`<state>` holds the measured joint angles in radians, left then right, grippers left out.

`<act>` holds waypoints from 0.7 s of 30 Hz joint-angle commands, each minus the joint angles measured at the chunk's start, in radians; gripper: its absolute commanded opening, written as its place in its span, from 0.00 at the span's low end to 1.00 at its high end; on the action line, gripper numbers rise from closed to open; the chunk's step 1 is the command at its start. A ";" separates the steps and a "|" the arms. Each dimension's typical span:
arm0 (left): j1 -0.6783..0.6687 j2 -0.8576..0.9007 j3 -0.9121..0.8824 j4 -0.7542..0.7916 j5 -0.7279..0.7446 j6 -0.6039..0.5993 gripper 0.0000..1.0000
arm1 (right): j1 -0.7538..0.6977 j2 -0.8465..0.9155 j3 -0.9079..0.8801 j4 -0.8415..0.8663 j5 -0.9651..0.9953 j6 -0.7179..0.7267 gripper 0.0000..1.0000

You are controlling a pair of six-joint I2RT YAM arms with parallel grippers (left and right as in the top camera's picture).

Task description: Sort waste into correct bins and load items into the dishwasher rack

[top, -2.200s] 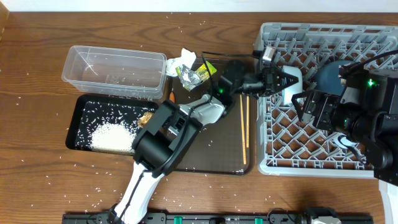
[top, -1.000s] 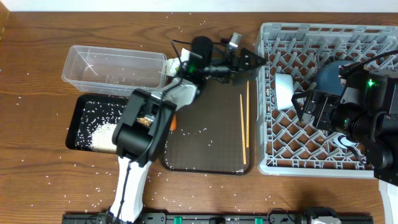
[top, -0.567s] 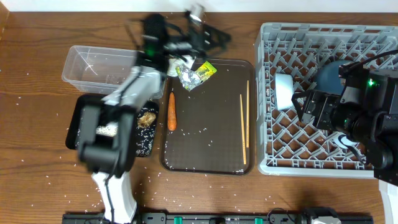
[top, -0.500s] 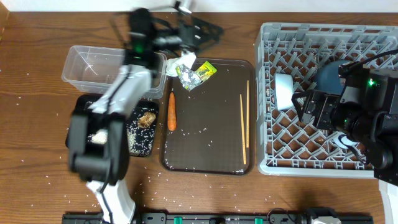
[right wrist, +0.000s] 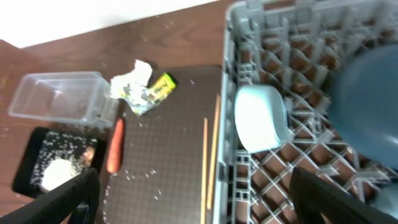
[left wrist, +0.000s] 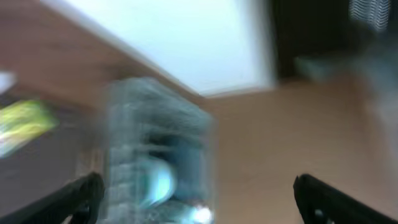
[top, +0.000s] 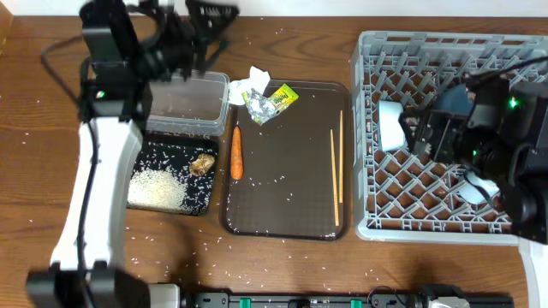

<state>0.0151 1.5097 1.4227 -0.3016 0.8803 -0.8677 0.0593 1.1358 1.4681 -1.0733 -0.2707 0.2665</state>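
The grey dishwasher rack (top: 445, 197) stands at the right, with the white bowl (top: 390, 125) and the dark-blue plate (top: 449, 106) in it. My right gripper (top: 417, 130) hovers open over the rack beside the bowl (right wrist: 261, 118), empty (right wrist: 205, 205). My left gripper (top: 214, 15) is open and empty at the back left, above the clear tub (top: 184, 96). The left wrist view is blurred. Crumpled paper (top: 248, 85), the foil wrapper (top: 276, 99), the carrot (top: 237, 152) and two chopsticks (top: 336, 171) lie on the brown serving tray (top: 282, 210). The black tray (top: 145, 150) holds rice (top: 158, 186) and a brown lump (top: 203, 162).
Loose rice grains are scattered over the wooden table (top: 51, 214) and the serving tray. The left arm (top: 94, 171) runs along the table's left side, over part of the black tray and the tub. A pale cup (top: 476, 185) shows partly under the right arm in the rack.
The left gripper released the white bowl in the rack and swung left across the serving tray to the back left. The right gripper shifted slightly toward the back.
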 commanded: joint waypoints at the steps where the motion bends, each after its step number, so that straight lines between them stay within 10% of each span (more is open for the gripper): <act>1: -0.045 -0.038 -0.003 -0.235 -0.523 0.382 0.98 | 0.027 0.039 0.008 0.008 -0.063 -0.013 0.89; 6: -0.134 -0.046 -0.003 -0.455 -0.593 0.659 0.98 | 0.092 0.125 0.008 0.007 -0.061 -0.014 0.89; 13: -0.247 -0.013 -0.059 -0.747 -0.652 0.699 0.98 | 0.111 0.213 0.008 -0.005 -0.055 -0.013 0.89; 21: -0.349 0.038 -0.285 -0.548 -0.700 0.667 0.98 | 0.111 0.233 0.008 -0.011 -0.043 -0.013 0.89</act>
<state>-0.3134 1.5204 1.1992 -0.8967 0.2390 -0.2016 0.1654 1.3651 1.4681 -1.0790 -0.3183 0.2665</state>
